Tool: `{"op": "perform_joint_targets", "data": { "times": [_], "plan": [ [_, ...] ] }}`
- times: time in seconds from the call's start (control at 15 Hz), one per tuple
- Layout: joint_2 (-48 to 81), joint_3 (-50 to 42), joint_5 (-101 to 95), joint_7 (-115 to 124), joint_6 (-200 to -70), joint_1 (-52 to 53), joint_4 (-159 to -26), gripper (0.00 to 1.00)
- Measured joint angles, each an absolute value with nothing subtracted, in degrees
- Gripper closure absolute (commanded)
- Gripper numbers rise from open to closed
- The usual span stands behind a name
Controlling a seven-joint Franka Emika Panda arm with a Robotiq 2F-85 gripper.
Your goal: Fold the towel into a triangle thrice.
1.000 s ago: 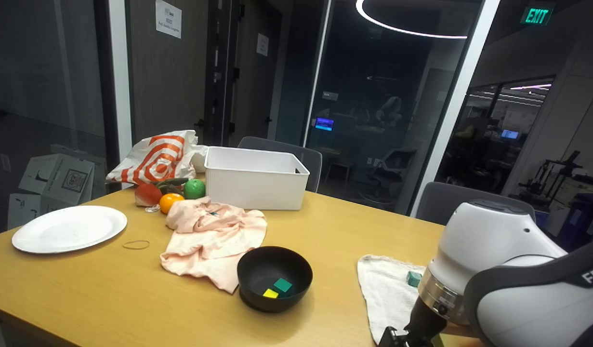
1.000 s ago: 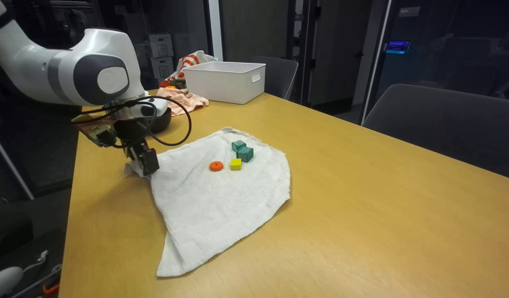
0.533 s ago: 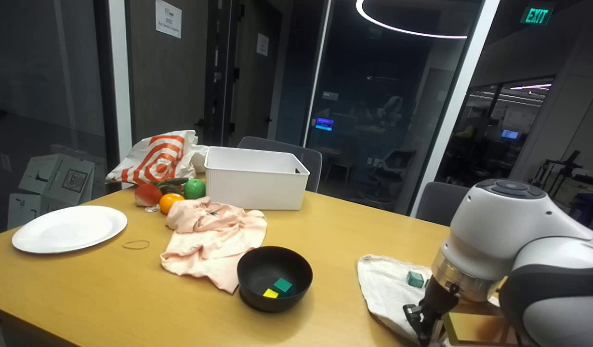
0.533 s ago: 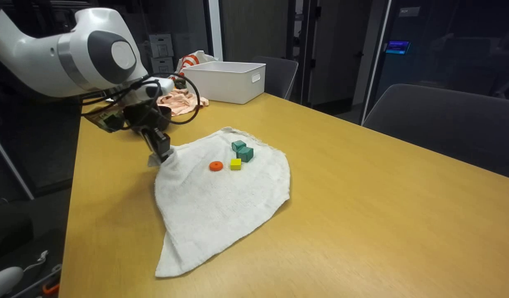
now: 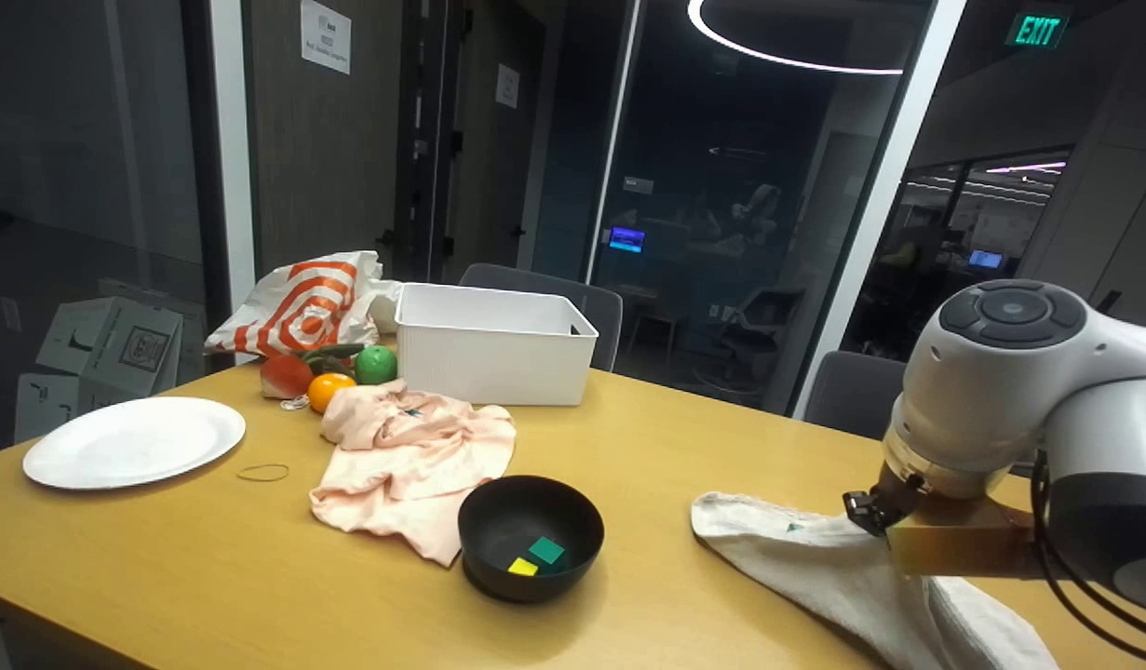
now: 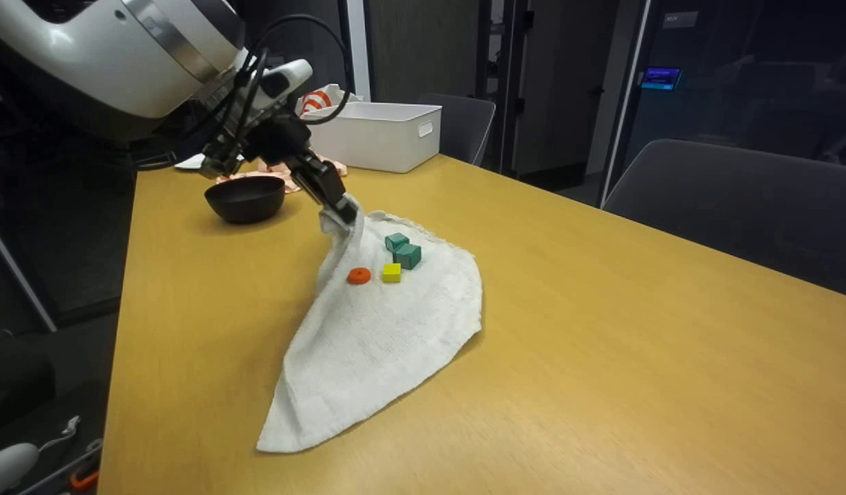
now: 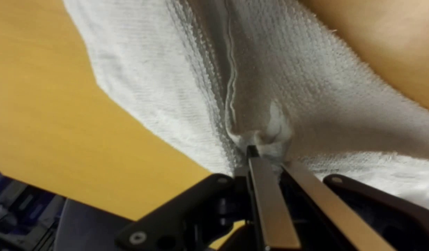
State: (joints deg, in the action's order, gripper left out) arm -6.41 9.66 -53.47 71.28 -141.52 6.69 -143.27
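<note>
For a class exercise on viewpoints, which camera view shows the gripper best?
The wrist view: the gripper is nearest there, its two fingers pinching bunched towel. Both exterior views show it smaller and from farther off, at the raised towel.

I'm working in what looks to me like an office meeting room. Dark chairs (image 6: 732, 213) line one edge of my bench (image 6: 601, 344). Beyond the bench I see a glass wall (image 5: 712, 121) with a small lit panel (image 5: 626, 240), and a door (image 5: 330, 177) bearing a printed sheet (image 5: 326, 37). Farther past the bench, a monitor (image 5: 985, 259) glows and a green EXIT sign (image 5: 1036, 31) shines high up.
</note>
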Motion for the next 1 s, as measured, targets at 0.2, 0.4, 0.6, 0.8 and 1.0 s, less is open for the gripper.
{"op": "perform_joint_targets", "data": {
  "times": [0.2, 0.4, 0.6, 0.8, 1.0],
  "plan": [
    [-3.61, 9.25, -63.72, 80.10, -135.40, 4.84, -139.56, 0.91],
    [1.19, 8.13, -71.48, 87.71, -128.49, 4.45, -135.64, 0.60],
    [6.52, 7.38, -73.41, 92.07, -124.77, 4.46, -132.67, 0.38],
    [9.41, 7.32, -72.94, 94.43, -125.68, 4.58, -130.99, 0.16],
    [8.71, 8.02, -69.81, 94.76, -133.49, 5.06, -130.63, 0.00]
  ]
}}
